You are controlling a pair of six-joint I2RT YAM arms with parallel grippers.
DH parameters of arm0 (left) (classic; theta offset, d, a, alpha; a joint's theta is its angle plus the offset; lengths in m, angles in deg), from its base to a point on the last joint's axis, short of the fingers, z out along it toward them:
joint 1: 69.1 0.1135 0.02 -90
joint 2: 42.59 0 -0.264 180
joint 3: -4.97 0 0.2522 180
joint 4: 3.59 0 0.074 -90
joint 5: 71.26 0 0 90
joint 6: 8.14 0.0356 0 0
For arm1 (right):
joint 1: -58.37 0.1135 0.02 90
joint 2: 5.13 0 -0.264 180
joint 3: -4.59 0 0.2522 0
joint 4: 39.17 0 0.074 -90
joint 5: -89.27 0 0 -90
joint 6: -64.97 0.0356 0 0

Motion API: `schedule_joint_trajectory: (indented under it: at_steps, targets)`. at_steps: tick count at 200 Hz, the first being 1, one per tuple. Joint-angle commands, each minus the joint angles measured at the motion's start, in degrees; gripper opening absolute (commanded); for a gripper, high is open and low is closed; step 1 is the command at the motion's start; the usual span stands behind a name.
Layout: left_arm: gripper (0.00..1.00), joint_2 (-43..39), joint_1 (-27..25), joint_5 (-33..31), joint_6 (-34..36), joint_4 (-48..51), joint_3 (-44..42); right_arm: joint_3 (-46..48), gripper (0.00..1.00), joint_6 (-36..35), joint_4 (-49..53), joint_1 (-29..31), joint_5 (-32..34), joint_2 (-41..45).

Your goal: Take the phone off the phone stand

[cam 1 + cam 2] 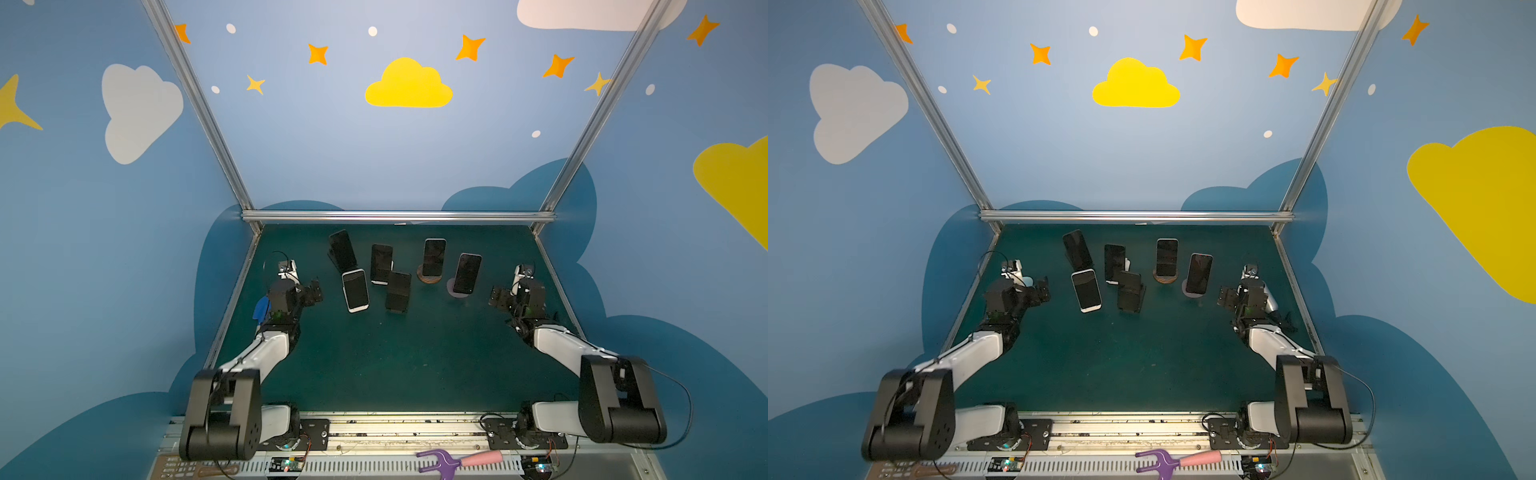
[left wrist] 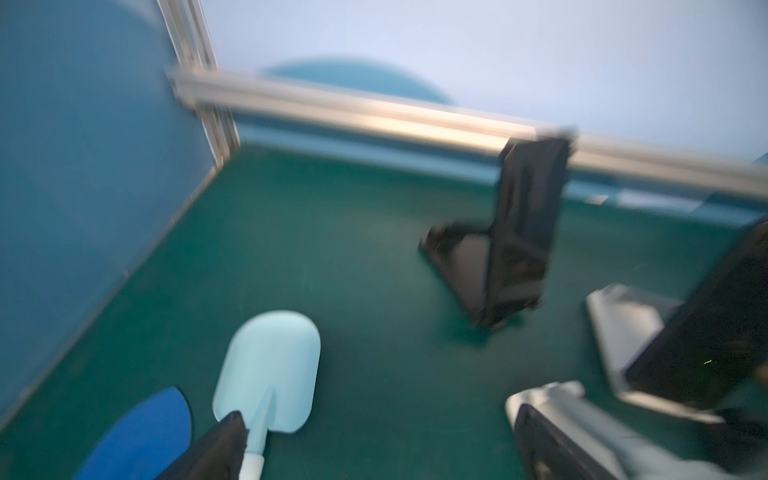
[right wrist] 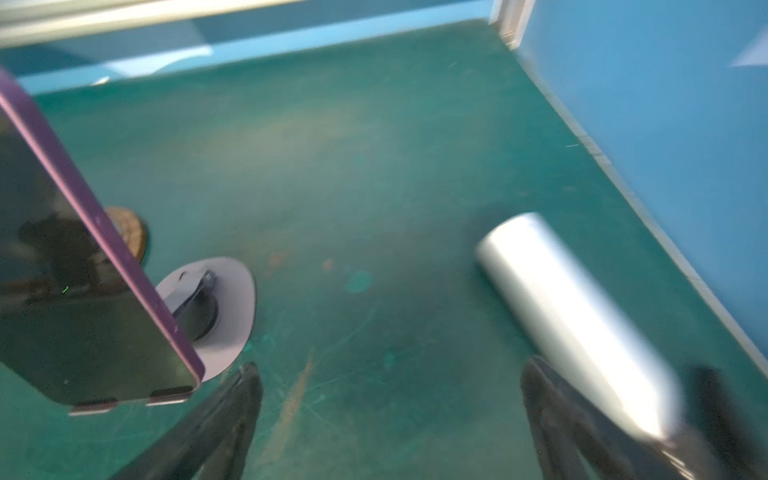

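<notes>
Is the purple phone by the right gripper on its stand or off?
On its stand. The purple phone leans upright against the round grey stand, bottom edge in its two lips.

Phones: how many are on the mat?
5: back-left phone, middle phone, wooden-base phone, right phone, white-edged phone. The dark stand in front may hold a sixth.

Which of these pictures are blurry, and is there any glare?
Both wrist views are smeared: the left wrist view streaks the black phone stand, the right wrist view blurs the silver cylinder, which shows glare near its end. Both top views are sharp.
</notes>
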Motion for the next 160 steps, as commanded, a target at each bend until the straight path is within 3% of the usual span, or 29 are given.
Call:
schedule_joint_trajectory:
  at_steps: [1, 20, 35, 40, 53, 62, 68, 82, 87, 98, 112, 124, 147, 160]
  targets:
    - [1.0, -7.5, 0.2, 1.5, 0.1, 11.3, 3.0, -4.5, 0.97, 3.1, 10.1, 1.1, 6.6, 5.0]
    - [1.0, -14.8, 0.1, 7.8, -3.6, 18.5, 6.2, -6.8, 0.97, 4.3, 16.3, 2.5, 7.5, 11.2]
    - [1.0, -18.8, 0.0, 11.4, -10.3, 19.1, 7.2, -8.9, 0.98, 0.4, 16.3, 3.3, 6.9, 15.6]
    - [1.0, -19.4, 0.0, 11.4, -13.2, 18.9, 7.4, -9.6, 0.97, 4.4, 16.3, 3.6, 8.7, 16.6]
    - [1.0, -20.9, 0.1, 4.6, -24.3, 25.6, 10.2, -14.2, 0.97, 14.9, 23.8, 3.6, 11.1, 18.6]
    - [1.0, -21.7, 0.2, -3.6, -37.5, 38.6, 14.2, -16.8, 0.97, 18.6, 28.9, 3.3, 9.9, 18.9]
    - [1.0, -22.2, 0.7, -5.0, -42.3, 44.6, 15.9, -18.0, 0.97, 22.3, 30.9, 3.0, 9.8, 19.3]
    - [1.0, -24.5, 2.2, 0.1, -38.5, 47.6, 16.3, -19.8, 0.97, 37.8, 40.7, 1.4, 10.3, 21.0]
    - [1.0, -25.7, 2.5, 0.4, -39.8, 48.0, 15.8, -19.8, 0.97, 39.8, 42.4, 0.5, 8.6, 21.9]
    - [1.0, -28.6, 4.0, 2.3, -43.8, 48.3, 14.3, -16.6, 0.95, 33.1, 34.2, -1.4, -0.7, 24.9]
    - [1.0, -29.7, 6.6, 8.3, -46.1, 52.6, 16.4, -17.0, 0.95, 37.1, 34.5, -1.5, -2.9, 25.3]
    - [1.0, -28.3, 7.2, 11.3, -44.5, 60.7, 20.6, -21.0, 0.95, 35.8, 36.1, -1.6, -9.9, 21.8]
    - [1.0, -26.7, 7.3, 12.6, -40.1, 68.4, 23.8, -35.6, 0.94, 27.3, 48.3, -0.4, -22.6, 9.5]
    - [1.0, -26.4, 7.4, 19.3, -39.4, 67.2, 22.7, -43.1, 0.87, 23.3, 56.3, 1.5, -24.8, 4.2]
